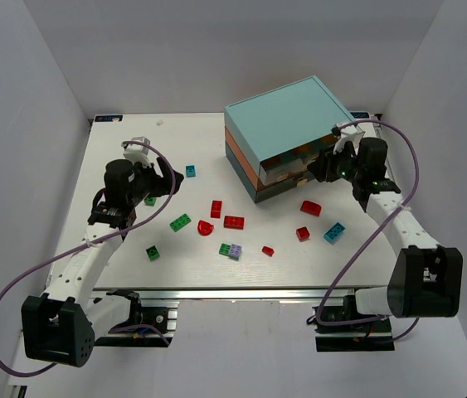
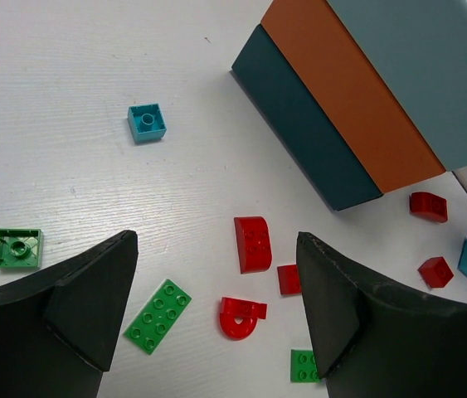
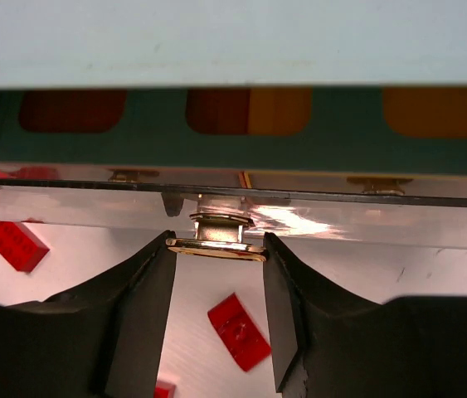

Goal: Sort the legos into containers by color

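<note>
The chest (image 1: pixel 287 133) stands at the back right, with a pale teal top over orange and dark teal layers. My right gripper (image 1: pixel 326 166) is at its front, shut on a cream-gold drawer handle (image 3: pixel 216 241); both fingers touch the handle's ends. Legos lie scattered on the white table: a red arch (image 1: pixel 205 227), a green plate (image 1: pixel 180 222), red bricks (image 1: pixel 234 221), a teal brick (image 1: pixel 333 232) and a green-and-lilac pair (image 1: pixel 231 249). My left gripper (image 1: pixel 162 178) is open and empty, held above the red arch (image 2: pixel 239 317) and the green plate (image 2: pixel 158 316).
A teal brick (image 2: pixel 147 123) and a green square (image 2: pixel 17 248) lie left of the chest's corner (image 2: pixel 333 157). A red brick (image 3: pixel 238 330) lies on the table under the right gripper (image 3: pixel 216 249). White walls enclose the table on three sides.
</note>
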Motion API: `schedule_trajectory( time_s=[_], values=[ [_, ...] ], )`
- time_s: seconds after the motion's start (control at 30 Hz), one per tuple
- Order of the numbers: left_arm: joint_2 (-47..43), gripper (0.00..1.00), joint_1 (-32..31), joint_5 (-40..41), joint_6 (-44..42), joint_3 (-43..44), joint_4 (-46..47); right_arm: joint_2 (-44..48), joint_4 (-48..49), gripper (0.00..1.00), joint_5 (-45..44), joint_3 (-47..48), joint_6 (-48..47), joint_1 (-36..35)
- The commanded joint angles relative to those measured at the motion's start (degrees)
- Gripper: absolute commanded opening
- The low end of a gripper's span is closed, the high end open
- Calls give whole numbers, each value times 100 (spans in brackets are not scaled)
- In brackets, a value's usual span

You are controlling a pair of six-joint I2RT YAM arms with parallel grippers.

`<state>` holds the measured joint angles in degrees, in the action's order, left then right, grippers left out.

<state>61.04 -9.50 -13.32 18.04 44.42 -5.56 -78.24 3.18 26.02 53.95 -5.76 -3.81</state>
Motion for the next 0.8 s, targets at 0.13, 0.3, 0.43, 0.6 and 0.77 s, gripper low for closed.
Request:
schedule_trajectory(
  time_s=[0.13, 0.3, 0.43, 0.6, 0.77],
  values=[
    [-83, 87, 9, -109, -38, 181, 55, 888, -291, 14, 184, -456, -57, -40],
    [-57, 89, 9, -153, -38, 181, 64, 1205, -502, 16, 219, -702, -31, -14],
    [-57, 91, 9, -162, -38, 181, 73, 1328, -599, 18, 167, -816, -39, 12],
    [-13, 92, 9, -179, -38, 181, 73, 1434, -652, 25, 245, -939, -48, 126],
    [22, 95, 9, -206, -29, 181, 73, 1513, -792, 64, 360, -966, -74, 206]
  ],
)
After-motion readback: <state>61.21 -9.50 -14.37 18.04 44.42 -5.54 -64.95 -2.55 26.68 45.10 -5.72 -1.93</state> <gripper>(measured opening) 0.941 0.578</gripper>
